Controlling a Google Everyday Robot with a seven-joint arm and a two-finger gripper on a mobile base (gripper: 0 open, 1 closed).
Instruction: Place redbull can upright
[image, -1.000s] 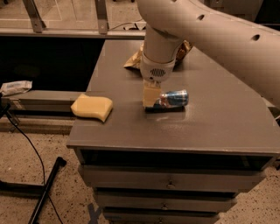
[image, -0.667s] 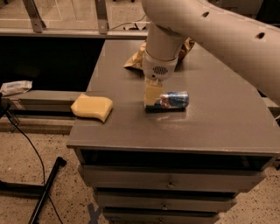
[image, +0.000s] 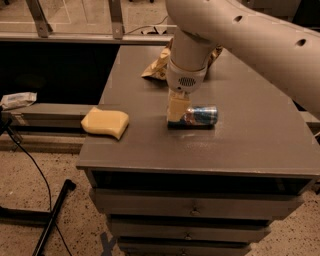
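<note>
Where the end effector (image: 177, 116) meets it, the redbull can (image: 204, 115) seems part-hidden.

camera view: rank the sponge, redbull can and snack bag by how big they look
1. sponge
2. redbull can, lying on its side, one end covered by the gripper lowered onto it
Unranked: snack bag. It is mostly hidden behind the arm and sits farther back, so its size is unsure.

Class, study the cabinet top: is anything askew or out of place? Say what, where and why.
The redbull can lies on its side mid-top rather than upright, with the gripper down at its left end. The yellow sponge pokes past the cabinet's left edge.
</note>
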